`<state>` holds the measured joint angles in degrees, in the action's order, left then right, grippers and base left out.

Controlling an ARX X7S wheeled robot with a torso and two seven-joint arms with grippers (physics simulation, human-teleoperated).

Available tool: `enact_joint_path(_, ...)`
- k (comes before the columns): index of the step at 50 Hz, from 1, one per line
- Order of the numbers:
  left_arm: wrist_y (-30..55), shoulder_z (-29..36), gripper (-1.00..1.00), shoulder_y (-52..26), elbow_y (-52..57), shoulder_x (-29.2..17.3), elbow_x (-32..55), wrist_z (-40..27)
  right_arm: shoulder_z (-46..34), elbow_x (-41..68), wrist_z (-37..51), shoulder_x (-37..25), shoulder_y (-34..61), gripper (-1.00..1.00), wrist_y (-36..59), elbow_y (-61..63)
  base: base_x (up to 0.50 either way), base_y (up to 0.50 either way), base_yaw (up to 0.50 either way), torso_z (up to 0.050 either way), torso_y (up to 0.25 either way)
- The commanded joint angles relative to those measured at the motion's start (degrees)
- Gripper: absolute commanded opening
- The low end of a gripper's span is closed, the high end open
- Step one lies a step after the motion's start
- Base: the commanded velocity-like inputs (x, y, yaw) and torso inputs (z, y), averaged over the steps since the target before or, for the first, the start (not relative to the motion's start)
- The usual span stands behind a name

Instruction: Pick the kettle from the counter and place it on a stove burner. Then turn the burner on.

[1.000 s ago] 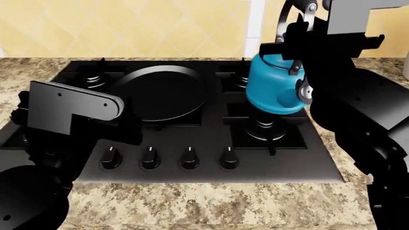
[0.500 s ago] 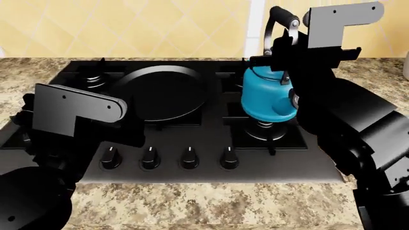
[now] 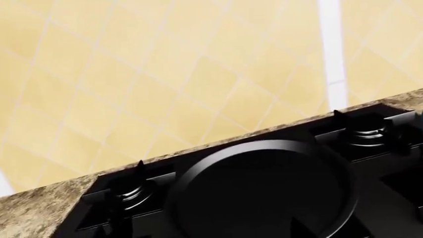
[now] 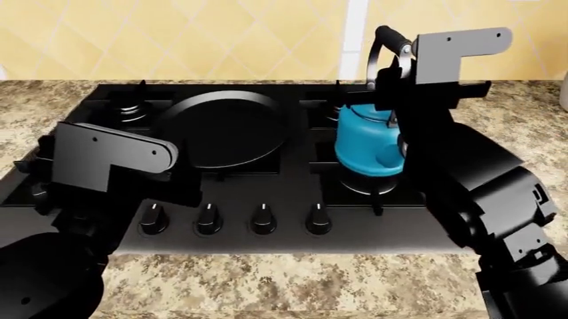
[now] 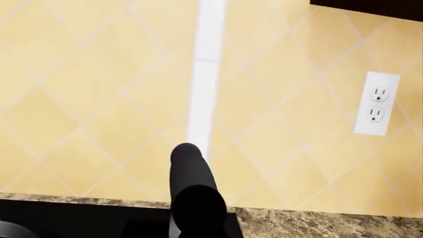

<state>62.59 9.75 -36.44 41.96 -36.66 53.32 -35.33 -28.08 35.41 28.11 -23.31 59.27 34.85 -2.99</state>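
The teal kettle (image 4: 366, 145) hangs upright right over the front right stove burner (image 4: 368, 188); I cannot tell whether its base touches the grate. My right gripper (image 4: 397, 66) is shut on the kettle's arched handle just below its black top. That black handle top (image 5: 191, 186) fills the near middle of the right wrist view, with the yellow tiled wall behind it. My left arm (image 4: 106, 156) hovers over the stove's front left corner, its fingers hidden behind the wrist plate.
A black pan (image 4: 226, 126) sits on the big middle burner, also the pan (image 3: 264, 188) in the left wrist view. Several knobs (image 4: 209, 219) line the stove's front. A back left burner (image 4: 132, 106) stands bare. A white jar (image 4: 563, 93) shows at the right edge.
My right gripper has carried the kettle down and slightly left, and brought it upright, from above the front right burner to just over its grate. The left arm has barely moved.
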Motion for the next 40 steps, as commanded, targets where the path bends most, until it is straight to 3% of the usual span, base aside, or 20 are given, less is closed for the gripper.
enact_joint_path(1,-2.05,1.06,1.0,0.87,-1.62,-0.14,-1.96,1.1,-1.22,-2.32,-1.5,1.2,-0.32,-1.0,-2.65,-4.21,0.0,0.0,0.0,0.0,0.0)
enact_joint_path(21,-2.86,1.63,1.0,1.22,-2.06,-0.27,-2.34,1.22,-2.27,-1.57,-2.09,0.53,-1.01,-1.0,-0.66,-3.67,0.0,0.0,0.0,0.0,0.0)
enact_joint_path(22,-2.81,1.63,1.0,1.12,-2.11,-0.28,-2.29,1.2,-2.28,-1.48,-2.06,0.48,-1.02,1.0,-0.49,-3.46,0.0,0.0,0.0,0.0,0.0)
enact_joint_path(40,-2.6,2.58,1.0,-0.13,-2.84,0.15,-2.26,1.11,-1.97,-0.39,-2.72,-0.11,-0.47,1.0,0.31,-2.78,0.0,0.0,0.0,0.0,0.0)
